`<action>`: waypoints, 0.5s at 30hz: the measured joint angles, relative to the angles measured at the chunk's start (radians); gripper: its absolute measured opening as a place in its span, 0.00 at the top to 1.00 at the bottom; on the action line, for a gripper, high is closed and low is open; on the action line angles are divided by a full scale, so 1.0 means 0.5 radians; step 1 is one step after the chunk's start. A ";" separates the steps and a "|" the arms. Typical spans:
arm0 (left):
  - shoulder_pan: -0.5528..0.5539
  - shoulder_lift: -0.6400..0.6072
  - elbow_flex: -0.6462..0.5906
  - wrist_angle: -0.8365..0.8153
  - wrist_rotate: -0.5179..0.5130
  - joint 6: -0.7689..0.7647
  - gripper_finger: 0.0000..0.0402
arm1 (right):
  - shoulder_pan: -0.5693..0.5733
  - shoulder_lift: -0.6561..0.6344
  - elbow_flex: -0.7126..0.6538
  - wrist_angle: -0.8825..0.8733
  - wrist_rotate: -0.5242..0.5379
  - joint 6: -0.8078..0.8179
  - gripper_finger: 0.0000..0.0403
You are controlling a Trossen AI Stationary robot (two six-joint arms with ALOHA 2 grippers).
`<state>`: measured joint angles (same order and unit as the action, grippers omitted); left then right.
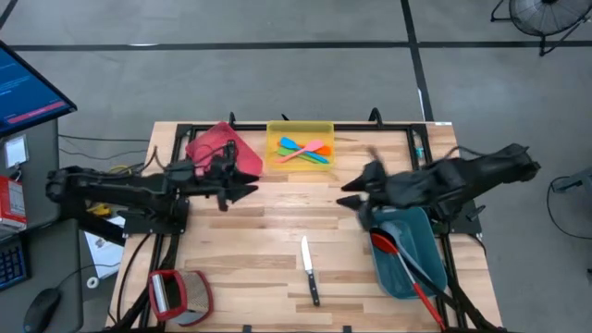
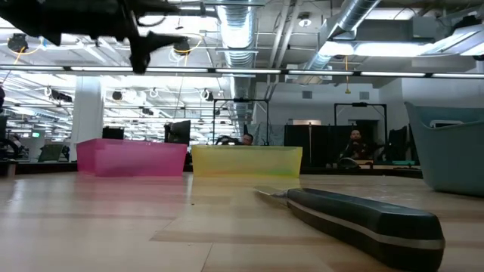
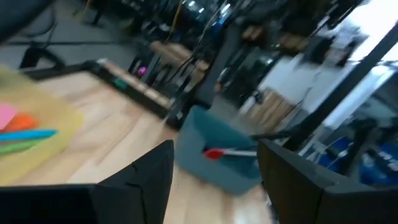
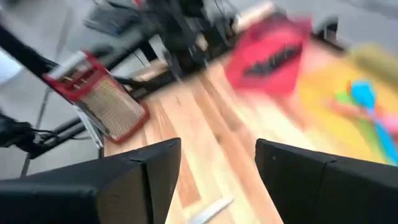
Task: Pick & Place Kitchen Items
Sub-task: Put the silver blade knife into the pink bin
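Note:
A black-handled steel knife (image 1: 310, 270) lies flat on the table near the front edge; it also shows in the low view (image 2: 363, 215). Small blue, orange, green and pink spatulas (image 1: 303, 151) lie in the yellow bin (image 1: 300, 129). A red spoon (image 1: 386, 245) and long dark spoons lie in the teal bin (image 1: 412, 277). My left gripper (image 1: 250, 185) is open and empty, above the table beside the pink bin (image 1: 217, 143). My right gripper (image 1: 350, 194) is open and empty, above the table's middle right. Both wrist views (image 3: 214, 149) (image 4: 217, 146) show a wide gap between the fingers.
A red-framed grater (image 1: 176, 294) lies at the near left corner. The pink and yellow bins stand along the far edge, and the teal bin at the near right. Bare wood lies between the two grippers and around the knife.

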<state>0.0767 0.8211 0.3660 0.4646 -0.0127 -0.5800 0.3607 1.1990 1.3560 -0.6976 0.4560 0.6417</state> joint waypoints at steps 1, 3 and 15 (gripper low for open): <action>-0.012 -0.049 -0.001 -0.001 -0.001 0.000 0.48 | -0.008 0.060 0.000 -0.008 -0.023 0.075 0.50; -0.027 -0.126 0.000 0.028 -0.005 0.000 0.49 | -0.019 0.190 0.005 -0.012 -0.095 0.203 0.50; -0.040 -0.380 -0.002 0.017 0.013 0.052 0.49 | -0.017 1.044 0.292 -0.335 -0.612 0.846 0.50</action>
<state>0.0566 0.6309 0.3649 0.4731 -0.0061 -0.5541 0.3519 1.7211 1.5020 -0.8652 0.1501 1.0648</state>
